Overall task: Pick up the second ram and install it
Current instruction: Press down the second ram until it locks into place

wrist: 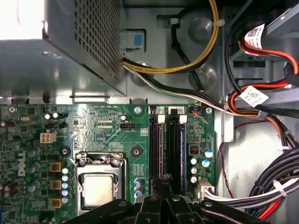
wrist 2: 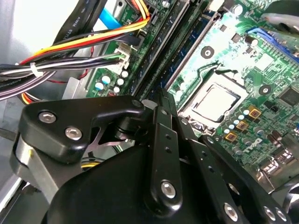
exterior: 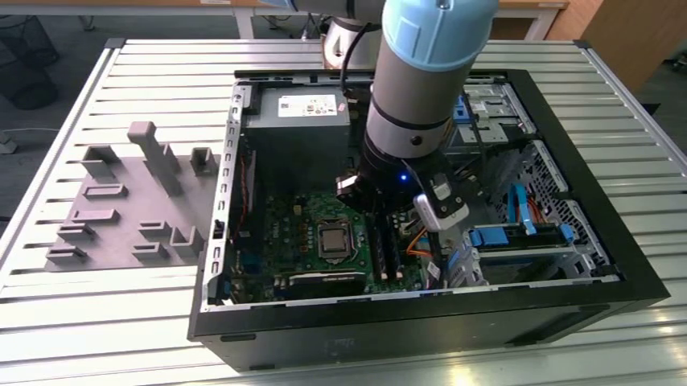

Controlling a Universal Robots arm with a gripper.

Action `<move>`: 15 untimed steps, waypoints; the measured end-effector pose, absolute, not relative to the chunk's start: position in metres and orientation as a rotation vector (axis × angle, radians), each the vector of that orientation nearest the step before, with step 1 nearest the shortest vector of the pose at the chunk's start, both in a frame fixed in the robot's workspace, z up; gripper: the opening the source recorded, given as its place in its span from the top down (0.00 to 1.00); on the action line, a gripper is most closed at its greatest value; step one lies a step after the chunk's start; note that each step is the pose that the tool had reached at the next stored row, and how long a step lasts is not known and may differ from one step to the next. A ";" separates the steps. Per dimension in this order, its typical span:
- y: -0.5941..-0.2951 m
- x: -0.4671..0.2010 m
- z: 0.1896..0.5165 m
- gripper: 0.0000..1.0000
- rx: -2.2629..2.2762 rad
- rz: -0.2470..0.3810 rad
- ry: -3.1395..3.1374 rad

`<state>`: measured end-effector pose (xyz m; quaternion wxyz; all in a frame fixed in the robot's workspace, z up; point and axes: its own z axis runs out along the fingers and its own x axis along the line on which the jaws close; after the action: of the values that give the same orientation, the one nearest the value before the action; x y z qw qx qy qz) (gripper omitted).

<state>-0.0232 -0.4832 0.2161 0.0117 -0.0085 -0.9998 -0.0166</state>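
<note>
My gripper [wrist: 161, 185] is down inside the open computer case [exterior: 601, 293], over the motherboard [wrist: 107, 135]. Its fingers [wrist 2: 161, 121] are shut together with nothing showing between them. The tips sit at one end of the two long black slots [wrist: 168, 149] beside the processor socket [wrist: 99, 186]. A thin dark-green strip that looks like the second ram [wrist 2: 189, 39] stands edge-up in one slot and runs away from the fingertips. I cannot tell whether the tips touch it. In the exterior view the arm [exterior: 424, 96] hides the fingertips, and the slots [exterior: 387, 253] lie just below the wrist.
Bundles of coloured cables [wrist: 261, 191] crowd the side of the slots away from the socket. The power supply box [wrist: 60, 46] sits close beyond the board. A grey foam holder [exterior: 134, 201] with upright slots lies on the slatted table at the exterior view's left. Blue drive brackets [exterior: 504, 237] are at the right.
</note>
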 end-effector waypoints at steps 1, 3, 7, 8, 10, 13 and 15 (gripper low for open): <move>-0.483 -0.023 0.216 0.89 -0.026 -0.052 -3.118; -0.483 -0.023 0.217 0.89 -0.026 -0.057 -3.118; -0.483 -0.023 0.234 0.89 -0.026 -0.063 -3.118; -0.483 -0.023 0.239 0.89 -0.026 -0.063 -3.118; -0.483 -0.023 0.246 0.89 -0.026 -0.064 -3.118; -0.483 -0.023 0.249 0.89 -0.026 -0.065 -3.118; -0.483 -0.023 0.249 0.89 -0.026 -0.065 -3.118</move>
<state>-0.0231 -0.4830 0.2489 0.0116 -0.0084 -0.9997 -0.0208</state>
